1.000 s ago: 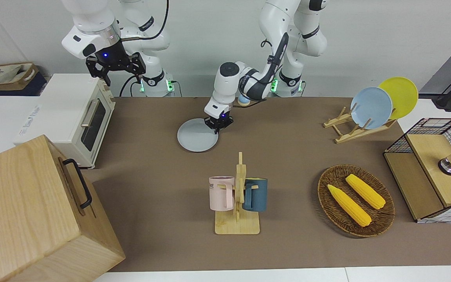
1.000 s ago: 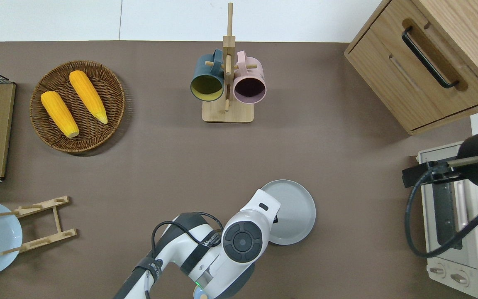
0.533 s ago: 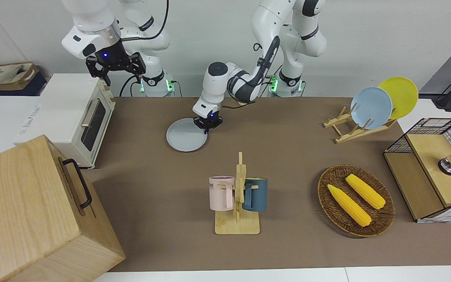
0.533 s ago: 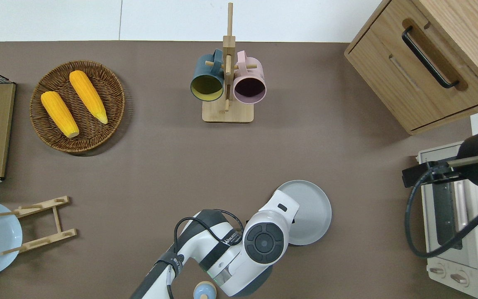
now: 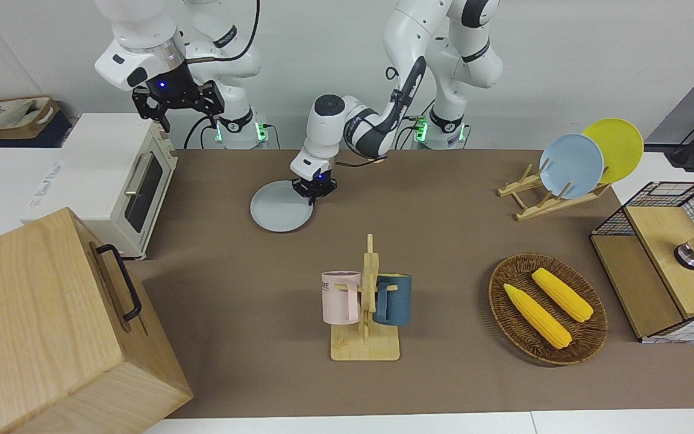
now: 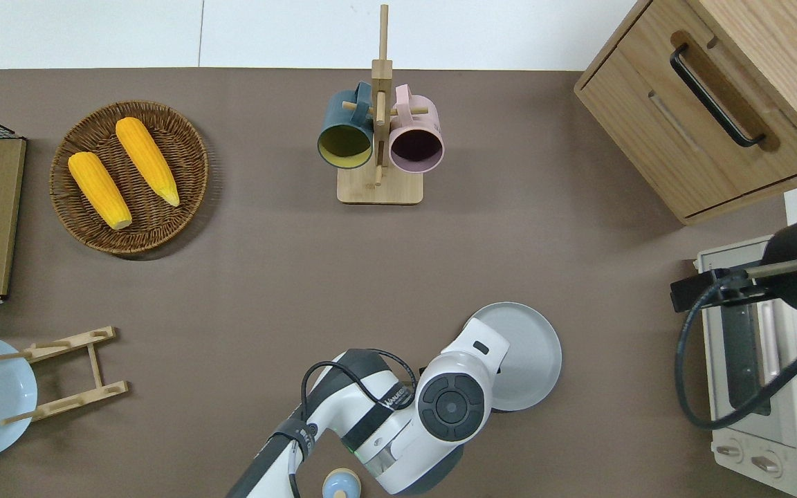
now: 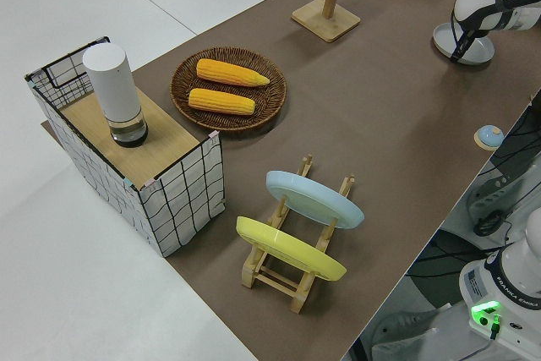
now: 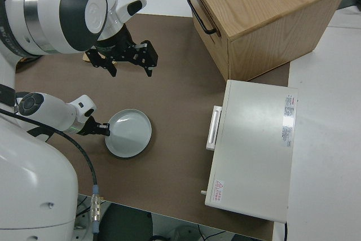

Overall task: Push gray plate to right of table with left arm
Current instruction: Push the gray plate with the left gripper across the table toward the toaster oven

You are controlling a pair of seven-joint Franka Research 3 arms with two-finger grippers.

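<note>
The gray plate (image 5: 281,207) lies flat on the brown counter (image 5: 443,241). It sits close to the robots' edge, between the middle of the counter and the toaster oven (image 5: 121,181) at the right arm's end. It is well apart from the oven.

The left gripper (image 5: 314,190) is down low at the rim of the plate, on the side toward the left arm's end. Its tips touch the rim there. The fingers are together, though the arm hides them from above. The left arm (image 6: 398,422) bends low across the counter to reach it.

The right arm is parked. The right gripper (image 8: 125,55) has its fingers spread wide and holds nothing.

A mug rack (image 5: 366,325) stands farther from the robots than the plate. A pink mug (image 5: 341,296) and a dark blue mug (image 5: 393,299) hang on it. A wicker basket (image 5: 588,346) with two ears of corn (image 5: 537,315) lies toward the left arm's end. A light-blue plate (image 5: 571,166) and a yellow plate (image 5: 615,147) stand in a wooden plate rack (image 5: 528,202) there too. A big wooden box (image 5: 52,325) with a black handle stands at the right arm's end, farther from the robots than the oven.
</note>
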